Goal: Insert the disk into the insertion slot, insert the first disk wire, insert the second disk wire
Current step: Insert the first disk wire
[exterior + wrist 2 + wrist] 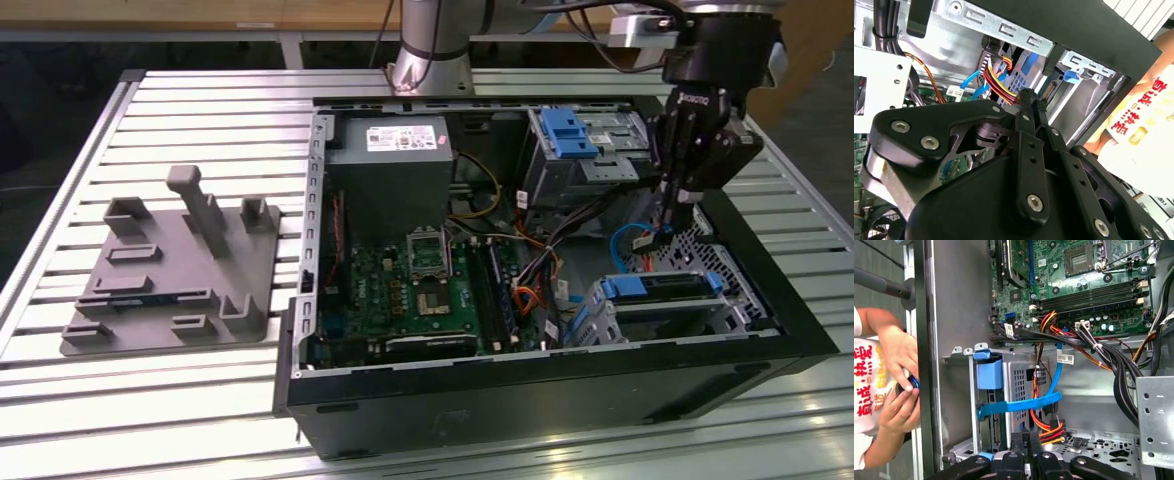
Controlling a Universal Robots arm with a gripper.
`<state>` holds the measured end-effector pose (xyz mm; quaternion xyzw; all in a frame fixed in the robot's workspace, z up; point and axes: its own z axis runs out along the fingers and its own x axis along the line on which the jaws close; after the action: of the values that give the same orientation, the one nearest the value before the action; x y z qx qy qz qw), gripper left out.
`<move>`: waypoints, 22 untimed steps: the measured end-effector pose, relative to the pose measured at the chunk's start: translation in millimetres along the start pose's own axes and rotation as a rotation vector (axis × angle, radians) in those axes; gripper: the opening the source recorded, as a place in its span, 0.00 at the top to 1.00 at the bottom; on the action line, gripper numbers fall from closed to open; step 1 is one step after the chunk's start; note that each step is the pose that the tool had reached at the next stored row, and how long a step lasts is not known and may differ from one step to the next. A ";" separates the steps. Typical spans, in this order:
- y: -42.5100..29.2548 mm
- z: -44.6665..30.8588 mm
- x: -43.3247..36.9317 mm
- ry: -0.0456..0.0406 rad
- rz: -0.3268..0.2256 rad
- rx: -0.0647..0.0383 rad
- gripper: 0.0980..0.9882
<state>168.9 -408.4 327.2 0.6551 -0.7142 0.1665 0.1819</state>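
While the first wrist view catches a person's hands [896, 357], the fingers [1026, 107] sit closed.

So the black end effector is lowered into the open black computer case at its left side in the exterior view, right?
No. The black end effector is lowered into the open black computer case at its right side, as the exterior view shows, close by the blue-framed silver disk in the perforated silver drive bay.

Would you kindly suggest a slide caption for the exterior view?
The arm's gripper hangs inside the open computer case, near the insertion slot holding the blue-framed disk.
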 end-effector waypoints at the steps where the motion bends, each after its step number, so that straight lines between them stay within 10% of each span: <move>1: -0.8 -0.1 -0.1 0.0005 -0.002 -0.004 0.93; 6: -1.9 2.5 4.7 -0.0027 -0.004 -0.007 0.93; 11: -2.4 3.4 11.1 -0.0308 -0.005 -0.009 0.93; 19: -3.1 5.3 18.9 -0.1639 -0.011 -0.019 0.93; 22: -3.4 4.6 23.4 -0.1976 -0.013 -0.021 0.93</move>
<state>170.4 -431.3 334.3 0.6708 -0.7262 0.0923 0.1186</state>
